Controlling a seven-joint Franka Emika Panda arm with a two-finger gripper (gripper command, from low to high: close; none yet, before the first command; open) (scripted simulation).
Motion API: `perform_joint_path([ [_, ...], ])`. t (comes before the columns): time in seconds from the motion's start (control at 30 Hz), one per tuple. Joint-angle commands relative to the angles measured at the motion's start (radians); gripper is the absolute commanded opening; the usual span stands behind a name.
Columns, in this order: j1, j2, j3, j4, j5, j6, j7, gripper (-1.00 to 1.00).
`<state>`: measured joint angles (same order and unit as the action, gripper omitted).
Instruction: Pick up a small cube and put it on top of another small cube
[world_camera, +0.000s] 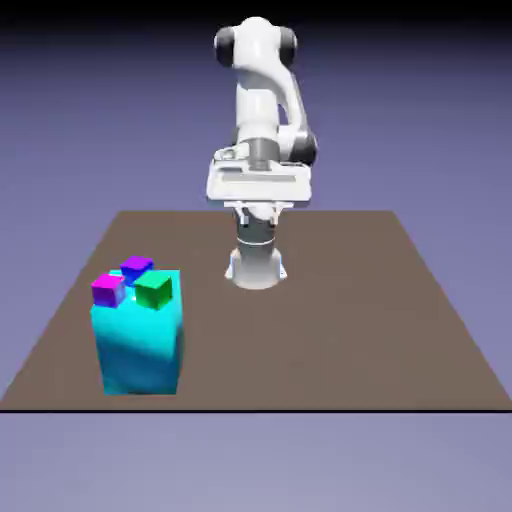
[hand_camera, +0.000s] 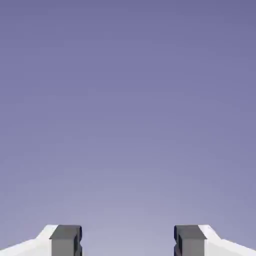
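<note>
Three small cubes rest on top of a big cyan block (world_camera: 140, 345) at the exterior view's left. The small dark blue cube with a purple top (world_camera: 136, 268) sits at the back, the small magenta cube (world_camera: 107, 290) at the front left and the small green cube (world_camera: 153, 290) at the front right. My gripper (world_camera: 259, 214) hangs high near the robot's base, well away from the cubes and to their right. In the hand view my gripper (hand_camera: 127, 242) is open, its fingertips (hand_camera: 65, 240) wide apart with nothing between them. Only the plain backdrop shows there; no cube is in that view.
The brown table (world_camera: 330, 330) stretches across the exterior view, with the robot's white base (world_camera: 256, 265) standing at its far edge. The cyan block stands near the table's front left corner.
</note>
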<state>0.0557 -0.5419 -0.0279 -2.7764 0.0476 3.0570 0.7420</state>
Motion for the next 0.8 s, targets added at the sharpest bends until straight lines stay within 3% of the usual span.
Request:
perform_joint_path([
  [0.0,0.036,0.023,-0.023,0.028,0.04,0.017,0.001,0.0],
  [0.13,0.17,0.117,-0.121,0.133,0.199,0.078,-0.006,0.0],
  [0.67,0.265,0.484,-0.701,0.298,0.887,0.138,-0.397,0.0],
  [0.77,0.191,0.552,-0.74,0.302,0.951,0.125,-0.339,0.0],
])
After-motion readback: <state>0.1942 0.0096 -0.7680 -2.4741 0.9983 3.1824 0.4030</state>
